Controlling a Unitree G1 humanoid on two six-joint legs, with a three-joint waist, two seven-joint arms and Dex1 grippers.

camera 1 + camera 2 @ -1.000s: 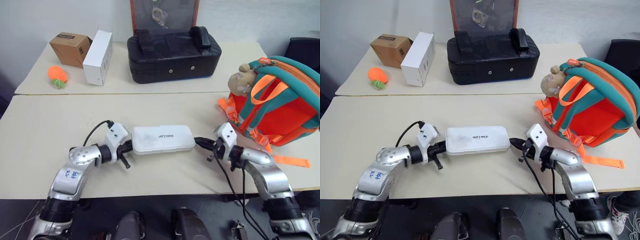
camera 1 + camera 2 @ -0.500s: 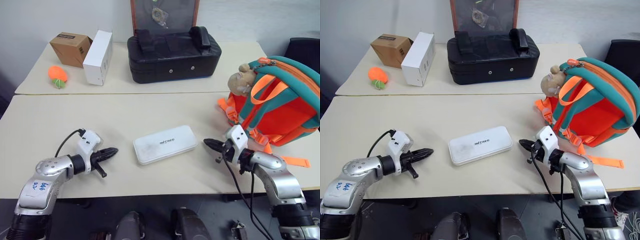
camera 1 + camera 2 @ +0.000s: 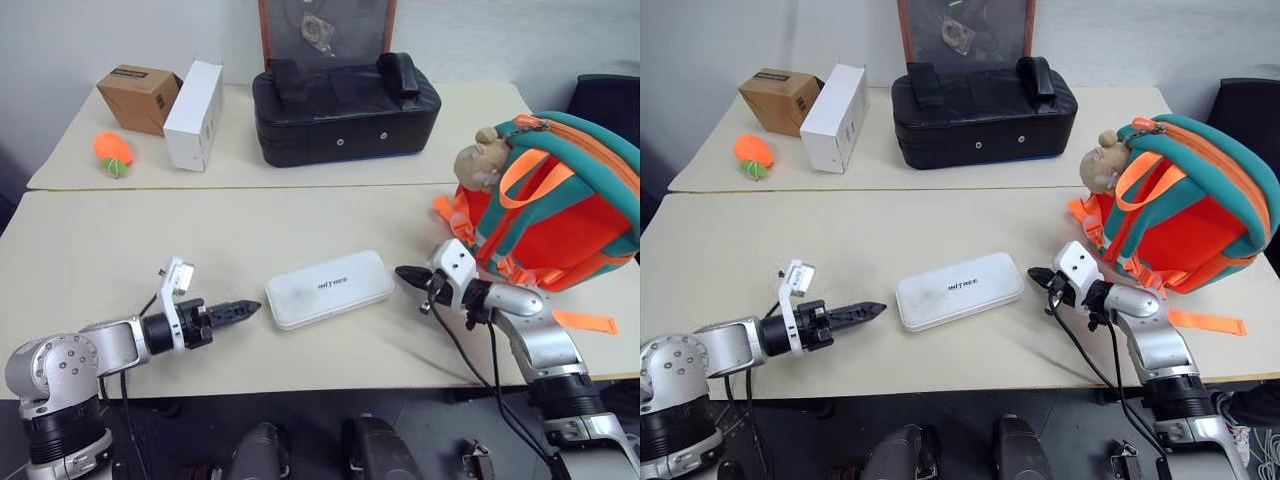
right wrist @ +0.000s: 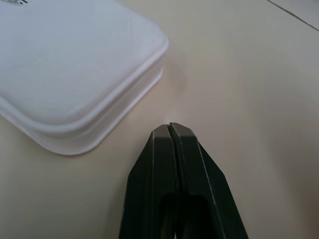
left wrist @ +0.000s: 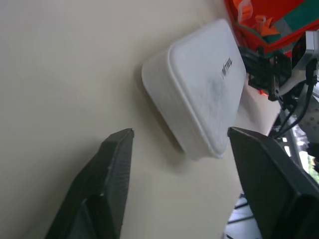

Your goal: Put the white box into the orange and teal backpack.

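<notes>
The white box lies flat on the tabletop between my left claw and my right claw, touching neither. The orange and teal backpack stands to my right, just behind the right claw.

The white box looks like hard matt plastic, smooth, with a faintly grainy top. The orange and teal backpack is woven cloth with flat webbing straps; a tan plush toy on it is fuzzy. The counter is smooth, matt, cream laminate. The black case looks like smooth, slightly shiny leather or vinyl. The brown box is plain cardboard.
</notes>
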